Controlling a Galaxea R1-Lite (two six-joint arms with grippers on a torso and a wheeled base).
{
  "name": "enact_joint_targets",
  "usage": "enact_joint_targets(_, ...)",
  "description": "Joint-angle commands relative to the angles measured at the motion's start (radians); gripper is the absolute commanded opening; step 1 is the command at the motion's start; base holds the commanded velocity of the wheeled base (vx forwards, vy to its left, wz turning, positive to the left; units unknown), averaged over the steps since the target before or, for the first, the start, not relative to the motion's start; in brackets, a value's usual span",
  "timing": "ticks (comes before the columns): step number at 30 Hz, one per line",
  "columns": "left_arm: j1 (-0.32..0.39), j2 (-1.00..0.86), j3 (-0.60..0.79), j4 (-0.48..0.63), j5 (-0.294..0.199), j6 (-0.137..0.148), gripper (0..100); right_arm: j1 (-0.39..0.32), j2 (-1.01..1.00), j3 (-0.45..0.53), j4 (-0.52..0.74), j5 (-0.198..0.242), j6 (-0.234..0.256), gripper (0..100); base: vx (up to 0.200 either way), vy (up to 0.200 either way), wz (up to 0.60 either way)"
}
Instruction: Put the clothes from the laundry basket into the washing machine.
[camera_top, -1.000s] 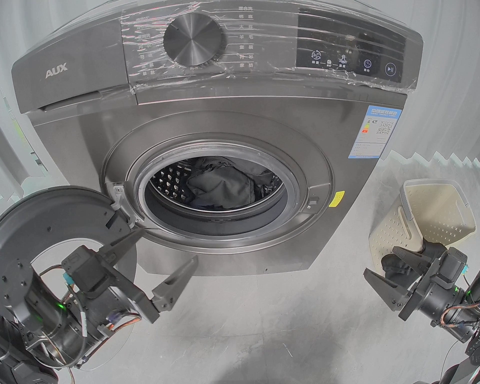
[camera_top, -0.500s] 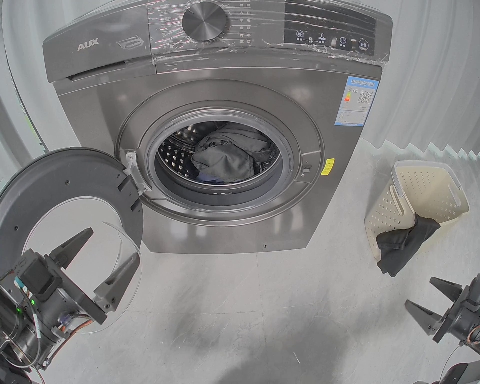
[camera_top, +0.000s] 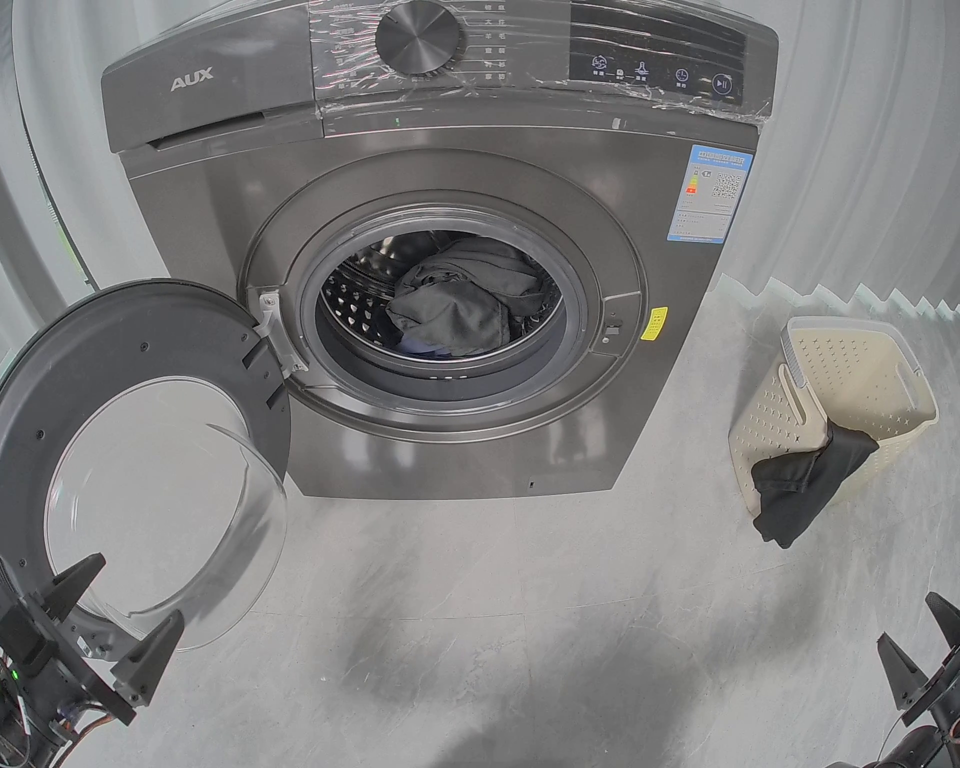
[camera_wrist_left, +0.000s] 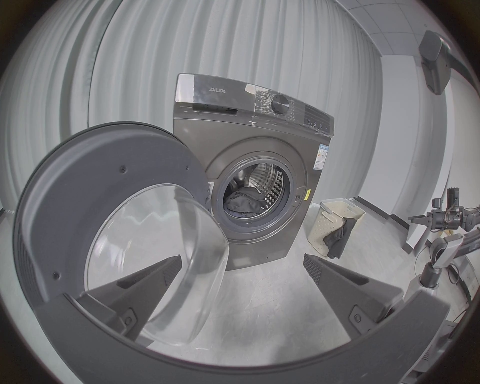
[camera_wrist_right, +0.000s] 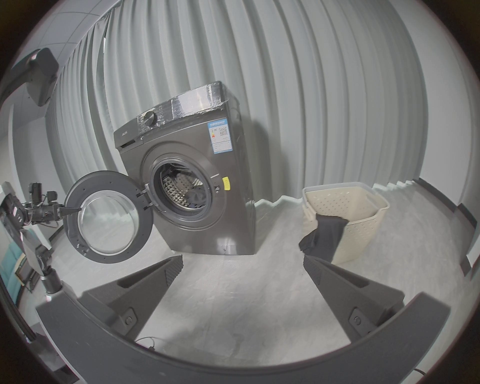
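i have the left gripper (camera_top: 137, 590) low beside the open door (camera_top: 130, 340), its fingers spread on nothing, and the right gripper (camera_top: 907, 620) likewise spread and bare, well apart from the laundry basket (camera_top: 870, 370). one dark garment (camera_top: 805, 480) hangs over the basket's rim down its outer wall. grey clothes (camera_top: 460, 300) lie inside the washing machine (camera_top: 430, 150) drum.

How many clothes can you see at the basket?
1. A dark garment hangs over the front rim of the laundry basket, down its outer wall. More might lie hidden inside the basket.
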Motion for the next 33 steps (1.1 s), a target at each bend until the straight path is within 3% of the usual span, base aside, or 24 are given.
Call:
enact_joint_targets(1, 0.107, -0.3, 0.017, 0.169, -0.019, -0.016, 100, -0.08, -0.175, 0.016, 0.085, 0.01, -0.014, 100, 0.0, -0.2, 0.0)
enact_joint_targets(3, 0.133, -0.356, 0.017, 0.226, -0.031, -0.019, 100, -0.089, -0.174, 0.016, 0.087, -0.016, -0.025, 100, 0.0, -0.2, 0.0)
enact_joint_targets(5, 0.173, -0.412, 0.017, 0.303, -0.053, -0.031, 100, -0.146, -0.19, 0.016, 0.107, -0.025, -0.034, 100, 0.0, -0.2, 0.0)
enact_joint_targets(7, 0.219, -0.478, 0.017, 0.367, -0.08, -0.037, 100, -0.204, -0.241, 0.015, 0.162, 0.004, -0.046, 100, 0.0, -0.2, 0.0)
enact_joint_targets(9, 0.267, -0.532, 0.017, 0.422, -0.113, -0.036, 100, -0.193, -0.27, 0.016, 0.159, 0.035, -0.043, 100, 0.0, -0.2, 0.0)
enact_joint_targets(12, 0.354, -0.61, 0.017, 0.505, -0.171, -0.017, 100, -0.187, -0.27, 0.016, 0.153, 0.038, -0.031, 100, 0.0, -0.2, 0.0)
enact_joint_targets(15, 0.394, -0.623, 0.017, 0.58, -0.232, 0.026, 100, -0.187, -0.27, 0.016, 0.162, 0.025, -0.054, 100, 0.0, -0.2, 0.0)
enact_joint_targets(17, 0.397, -0.623, 0.016, 0.59, -0.234, 0.026, 100, -0.19, -0.27, 0.01, 0.225, 0.033, -0.109, 100, 0.0, -0.2, 0.0)
enact_joint_targets(21, 0.395, -0.623, 0.017, 0.588, -0.217, 0.027, 100, -0.187, -0.269, 0.001, 0.242, 0.051, -0.106, 100, 0.0, -0.2, 0.0)
enact_joint_targets(23, 0.395, -0.621, 0.017, 0.588, -0.129, 0.015, 100, -0.187, -0.269, 0.002, 0.237, 0.042, -0.078, 100, 0.0, -0.2, 0.0)
enact_joint_targets(25, 0.395, -0.621, 0.017, 0.588, -0.088, -0.008, 100, -0.187, -0.267, 0.004, 0.23, 0.033, -0.081, 100, 0.0, -0.2, 0.0)
enact_joint_targets(33, 0.431, -0.624, 0.017, 0.593, -0.116, 0.038, 100, -0.187, -0.267, 0.005, 0.228, 0.038, -0.097, 100, 0.0, -0.2, 0.0)
